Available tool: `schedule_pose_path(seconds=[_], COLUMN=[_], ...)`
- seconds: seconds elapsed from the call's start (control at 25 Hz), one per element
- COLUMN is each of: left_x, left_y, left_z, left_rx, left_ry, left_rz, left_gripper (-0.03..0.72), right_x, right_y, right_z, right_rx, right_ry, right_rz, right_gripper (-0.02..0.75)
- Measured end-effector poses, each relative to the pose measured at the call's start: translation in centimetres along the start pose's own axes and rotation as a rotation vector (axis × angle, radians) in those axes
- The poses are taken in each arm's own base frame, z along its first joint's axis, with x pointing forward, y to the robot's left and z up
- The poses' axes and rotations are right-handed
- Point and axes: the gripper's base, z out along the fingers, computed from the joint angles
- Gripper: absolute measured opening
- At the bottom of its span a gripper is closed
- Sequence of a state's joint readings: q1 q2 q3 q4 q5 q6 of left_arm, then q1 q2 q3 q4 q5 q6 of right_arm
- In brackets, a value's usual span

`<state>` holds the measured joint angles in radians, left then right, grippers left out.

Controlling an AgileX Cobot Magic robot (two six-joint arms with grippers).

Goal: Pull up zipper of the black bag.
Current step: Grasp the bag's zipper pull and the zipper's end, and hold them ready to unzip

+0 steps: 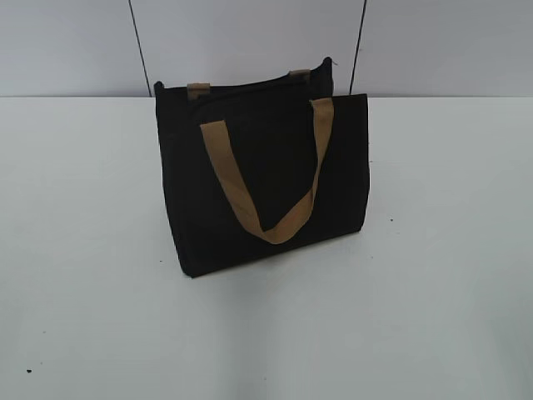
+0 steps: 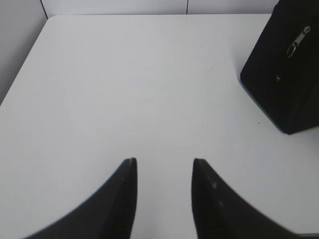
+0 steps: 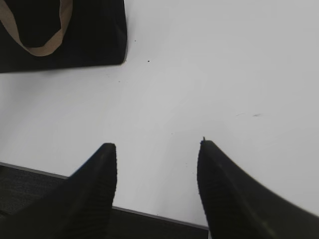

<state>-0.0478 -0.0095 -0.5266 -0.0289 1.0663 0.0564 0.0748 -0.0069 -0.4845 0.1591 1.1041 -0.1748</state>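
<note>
A boxy black fabric bag (image 1: 266,179) is seen standing upright on the white table (image 1: 433,250), slightly left of centre and toward the far side in the exterior view. One tan-brown flat webbing handle (image 1: 266,187) is draped down over the near face of the bag in a long loop, while the second tan handle (image 1: 198,89) is visible only as two short stubs at the far rim. The zipper line along the top rim cannot be made out clearly from the exterior view. In the left wrist view, a small metallic zipper pull (image 2: 298,41) is seen hanging against the narrow end panel of the bag, at the far right of that view. The left gripper (image 2: 163,160) is held above bare table, well apart from the bag, with its jaws spread and nothing between them. The right gripper (image 3: 157,144) is held over the near table edge, also well apart from the bag, jaws spread wide and holding nothing.
</note>
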Motion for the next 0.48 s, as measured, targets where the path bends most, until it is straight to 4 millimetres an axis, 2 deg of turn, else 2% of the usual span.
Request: schedule_pose_path(seconds=[0.48], left_x=[-0.01], left_y=[0.01], left_z=[0.0], left_rx=[-0.002], left_ry=[-0.001], left_rz=[0.001], left_gripper=[0.286], right_x=[0.0], right_y=[0.0], right_z=[0.0], right_rx=[0.0], right_ry=[0.0], right_rz=[0.0], right_gripper=[0.4])
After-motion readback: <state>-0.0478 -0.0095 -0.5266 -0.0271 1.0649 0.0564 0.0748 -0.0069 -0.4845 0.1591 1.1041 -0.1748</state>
